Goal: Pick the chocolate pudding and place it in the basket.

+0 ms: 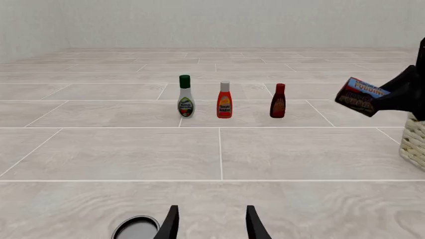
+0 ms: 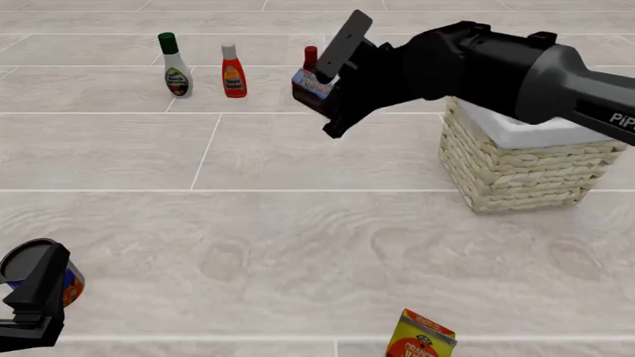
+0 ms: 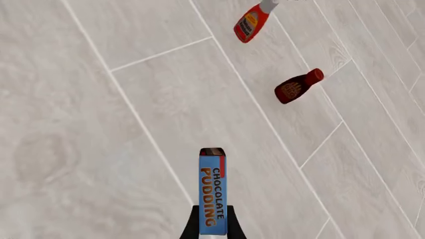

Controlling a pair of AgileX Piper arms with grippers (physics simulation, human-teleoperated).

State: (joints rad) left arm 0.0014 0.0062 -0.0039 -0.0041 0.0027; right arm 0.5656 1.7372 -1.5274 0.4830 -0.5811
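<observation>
Chocolate pudding [image 3: 213, 194] is up in the air, pinched between the right gripper [image 3: 212, 230] fingers, its blue face reading out clearly in the right wrist view and tiled floor far below it. From the front view the box [image 2: 311, 85] hangs clear of the floor at about nine o'clock from the basket [image 2: 516, 167], well short of its white-lined rim, with the right arm [image 2: 496, 67] stretching across above the basket. Behind the box, at roughly twelve o'clock on the floor, stands a row: a green-capped white bottle [image 2: 175, 65], a red bottle [image 2: 233, 72] and a dark brown bottle [image 1: 277, 101], partly hidden by the box in the front view. Down at seven o'clock the left gripper [image 1: 211, 224] hovers low with its fingers spread and nothing between them, right beside a blue-orange can [image 2: 40, 271]. An orange carton [image 2: 421, 336] lies at six o'clock.
</observation>
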